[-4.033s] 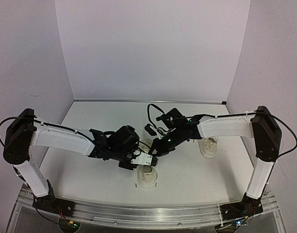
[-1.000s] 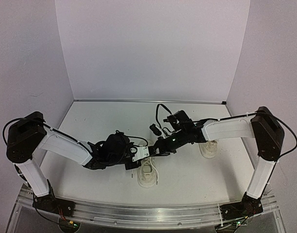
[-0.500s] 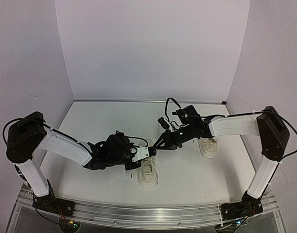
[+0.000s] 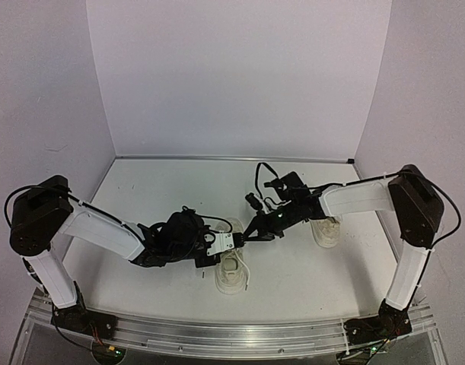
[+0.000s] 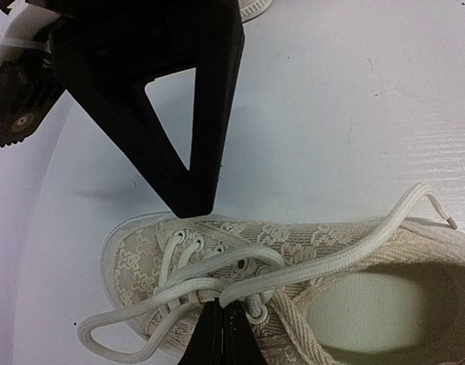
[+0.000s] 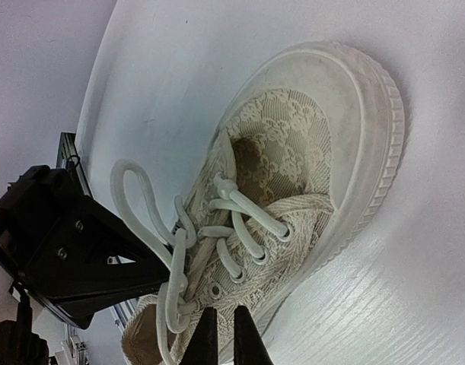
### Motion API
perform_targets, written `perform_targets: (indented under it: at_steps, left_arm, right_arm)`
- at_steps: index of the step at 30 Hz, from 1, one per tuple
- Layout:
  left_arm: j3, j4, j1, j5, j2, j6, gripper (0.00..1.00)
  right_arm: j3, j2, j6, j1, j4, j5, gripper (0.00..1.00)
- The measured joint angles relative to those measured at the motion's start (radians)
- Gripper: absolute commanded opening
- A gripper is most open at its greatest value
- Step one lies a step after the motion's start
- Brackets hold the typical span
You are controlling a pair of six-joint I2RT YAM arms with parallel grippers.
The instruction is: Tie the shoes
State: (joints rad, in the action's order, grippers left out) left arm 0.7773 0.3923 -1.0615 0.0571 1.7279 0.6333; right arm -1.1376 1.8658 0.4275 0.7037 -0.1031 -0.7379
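Top external view: both grippers meet over the laced front of the near shoe [image 4: 232, 274], which sits on the table [image 4: 171, 190] between the arms; the far shoe [image 4: 326, 228] stands well apart to the right, partly under the right arm [image 4: 354, 199].
At the eyelets the left gripper [image 5: 221, 331] is fully closed and seems to pinch the lace [image 5: 323, 266] where a loop and a free end meet, though the fingertips hide the contact; the right gripper [image 6: 224, 338] hovers just over the same eyelets, jaws a thin slit apart, nothing seen between them, a lace loop lying just beside one finger; the two grippers stand tip to tip, near touching; the near shoe's mouth shows its pale insole [image 5: 361, 312].
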Motion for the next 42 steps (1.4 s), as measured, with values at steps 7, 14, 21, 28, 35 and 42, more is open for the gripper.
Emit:
perform_targets:
  at_steps: [7,14,21,28,35,42]
  left_arm:
    - [0.000,-0.001,-0.002,0.006,0.000,0.013,0.00]
    - [0.003,-0.003,-0.006,0.018,0.003,0.024,0.00]
    - [0.008,-0.009,-0.007,0.026,0.009,0.025,0.00]
    - [0.008,-0.009,-0.007,0.026,0.009,0.026,0.00]
    - [0.008,-0.009,-0.007,0.026,0.013,0.031,0.00]
    - [0.019,-0.020,-0.011,0.033,0.018,0.038,0.00]
  right_arm:
    - [-0.012,0.020,-0.008,0.017,-0.006,-0.037,0.07]
    - [-0.026,0.029,-0.010,0.027,-0.006,-0.079,0.07]
    - [-0.029,0.046,-0.009,0.029,-0.006,-0.083,0.06]
    - [-0.029,0.047,-0.005,0.029,-0.007,-0.035,0.05]
    - [-0.037,0.052,-0.007,0.039,-0.015,-0.029,0.05]
    - [-0.044,0.060,-0.009,0.047,-0.018,-0.061,0.08]
